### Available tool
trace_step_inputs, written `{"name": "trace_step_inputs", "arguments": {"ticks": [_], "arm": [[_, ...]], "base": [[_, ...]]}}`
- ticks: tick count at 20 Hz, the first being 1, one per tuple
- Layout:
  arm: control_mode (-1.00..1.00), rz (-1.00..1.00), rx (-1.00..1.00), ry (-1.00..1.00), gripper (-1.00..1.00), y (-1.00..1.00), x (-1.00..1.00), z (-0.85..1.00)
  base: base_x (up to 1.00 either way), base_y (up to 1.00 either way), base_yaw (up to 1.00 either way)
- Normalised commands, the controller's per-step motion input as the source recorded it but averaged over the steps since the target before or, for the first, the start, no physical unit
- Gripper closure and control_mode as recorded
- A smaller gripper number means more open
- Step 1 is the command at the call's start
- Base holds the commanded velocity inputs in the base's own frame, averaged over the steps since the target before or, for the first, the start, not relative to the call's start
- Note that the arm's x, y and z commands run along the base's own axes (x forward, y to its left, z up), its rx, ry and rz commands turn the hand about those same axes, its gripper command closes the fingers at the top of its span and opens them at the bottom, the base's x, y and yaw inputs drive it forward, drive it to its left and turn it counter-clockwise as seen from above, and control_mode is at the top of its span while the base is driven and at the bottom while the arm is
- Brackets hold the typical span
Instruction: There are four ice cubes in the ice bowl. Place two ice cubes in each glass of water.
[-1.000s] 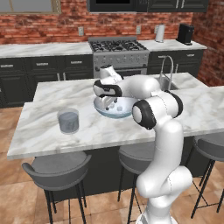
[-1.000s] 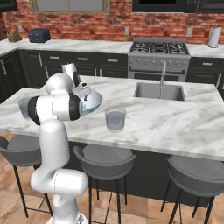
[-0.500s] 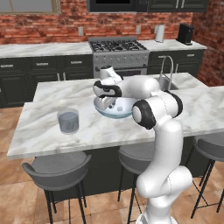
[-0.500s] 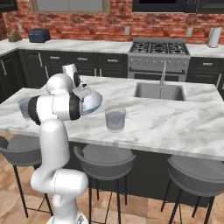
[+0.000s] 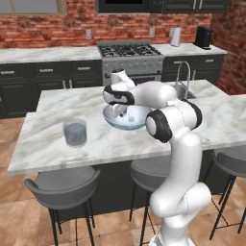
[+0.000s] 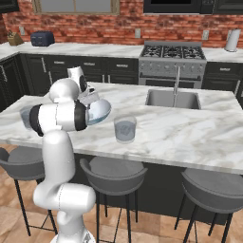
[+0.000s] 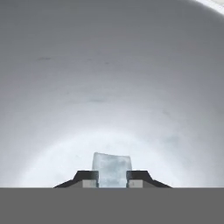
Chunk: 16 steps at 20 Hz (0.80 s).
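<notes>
The gripper (image 7: 112, 183) was down inside the ice bowl (image 7: 109, 78), its two dark fingertips (image 7: 89, 179) pressed against either side of one ice cube (image 7: 112, 169), so the jaws were clamped on that cube with only its width between them. The cube stood upright between the tips, pale and translucent, low in the hand view, with the bowl's smooth grey inner wall curving up behind it and a bright patch of the bowl's floor just around it. In the left base view the ice bowl (image 5: 126, 118) sat on the marble desk (image 5: 48, 144) near its middle, and the white arm bent over from the right with its hand dipping into the bowl's far-left side. One glass of water (image 5: 75, 132) stood on the desk well to the left of the bowl, apart from it. In the right base view the bowl (image 6: 98, 111) was partly hidden behind the arm's elbow, and the other glass of water (image 6: 125, 129) stood just to its right, near the desk's front edge. A sink (image 6: 172, 98) lay further back on the desk, well clear of both.
</notes>
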Motion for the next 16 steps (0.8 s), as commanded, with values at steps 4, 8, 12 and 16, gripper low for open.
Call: {"name": "trace_step_inputs", "arguments": {"ticks": [4,8,12,16], "arm": [[-1.0,0.0,0.06,0.0,1.0,0.31,-0.63,0.73],[-1.0,0.0,0.06,0.0,1.0,0.61,-0.67,0.67],[-1.0,-0.09,0.01,0.0,1.0,0.86,-0.9,0.29],[-1.0,-0.14,0.0,0.0,1.0,0.89,-0.53,0.02]], "base": [[0.0,0.0,0.0],[0.0,0.0,0.0],[0.0,0.0,0.0],[0.0,0.0,0.0]]}}
